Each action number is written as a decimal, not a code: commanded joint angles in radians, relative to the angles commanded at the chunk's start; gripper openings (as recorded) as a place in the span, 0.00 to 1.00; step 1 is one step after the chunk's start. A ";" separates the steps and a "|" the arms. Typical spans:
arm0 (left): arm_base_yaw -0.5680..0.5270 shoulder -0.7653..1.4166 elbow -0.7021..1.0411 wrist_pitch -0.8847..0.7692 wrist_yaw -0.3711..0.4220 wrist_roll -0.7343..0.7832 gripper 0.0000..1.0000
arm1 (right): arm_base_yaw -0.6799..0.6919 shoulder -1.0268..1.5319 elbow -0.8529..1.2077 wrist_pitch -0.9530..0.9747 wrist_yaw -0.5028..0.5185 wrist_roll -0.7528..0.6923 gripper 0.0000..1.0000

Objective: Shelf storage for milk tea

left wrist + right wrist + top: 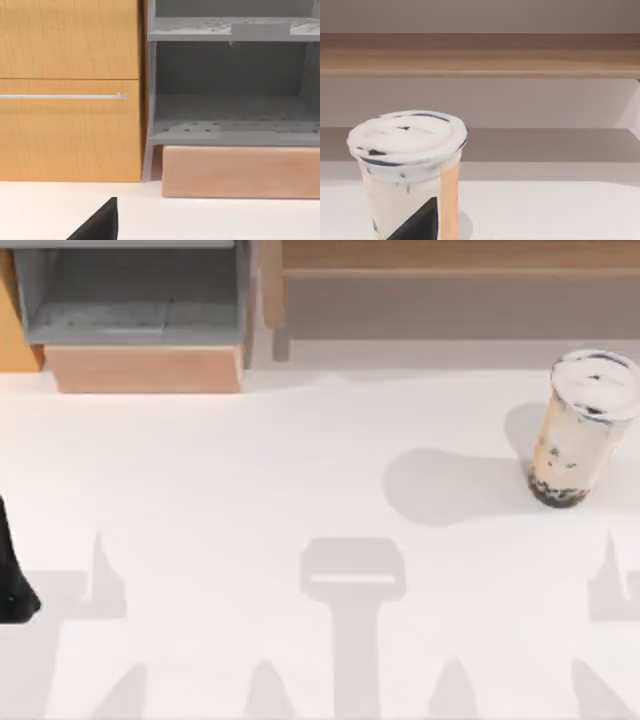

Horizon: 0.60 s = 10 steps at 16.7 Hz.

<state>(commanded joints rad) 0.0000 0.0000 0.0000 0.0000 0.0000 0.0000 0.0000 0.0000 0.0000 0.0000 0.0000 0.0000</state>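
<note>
The milk tea [583, 428] stands upright near the right edge of the white worktop [300, 470], not far in front of the shelf [450, 290] that runs along the back edge toward the right corner. Nothing has hold of it yet, so the step in hand looks like the reach and grasp — and the right arm is the natural one, since its wrist view looks straight at the cup with the shelf planks behind.

To do it well, I would come in level from the front edge, close on the cup's body below the lid rather than on the lid itself, and squeeze gently — a clear plastic wall will likely give. Keep it upright on the lift.

The cup is clear, filled with beige tea, dark pearls gathered at the bottom, a whitish round lid on top.

A dark part of the left arm [12, 575] sits at the worktop's left edge, facing the grey-lined box [230, 80] and a wooden cabinet [70, 90]. Whether either gripper's fingers are spread or closed, I cannot tell.
</note>
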 joint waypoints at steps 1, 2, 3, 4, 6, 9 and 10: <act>0.000 0.000 0.000 0.000 0.000 0.000 1.00 | 0.000 0.000 0.000 0.000 0.000 0.000 1.00; 0.000 0.000 0.000 0.000 0.000 0.000 1.00 | 0.000 0.001 0.000 0.001 0.000 0.000 1.00; 0.000 0.000 0.000 0.000 0.000 0.000 1.00 | 0.005 0.012 0.002 0.011 0.004 0.001 1.00; 0.000 0.000 0.000 0.000 0.000 0.000 1.00 | 0.014 0.033 0.006 0.032 0.013 0.003 1.00; 0.000 0.000 0.000 0.000 0.000 0.000 1.00 | 0.042 0.108 0.018 0.102 0.040 0.008 1.00; 0.000 0.000 0.000 0.000 0.000 0.000 1.00 | 0.101 0.297 0.040 0.257 0.104 0.018 1.00; 0.000 0.000 0.000 0.000 0.000 0.000 1.00 | 0.124 0.379 0.049 0.319 0.129 0.022 1.00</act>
<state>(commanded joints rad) 0.0000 0.0000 0.0000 0.0000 0.0000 0.0000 0.1242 0.3792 0.0485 0.3191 0.1293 0.0219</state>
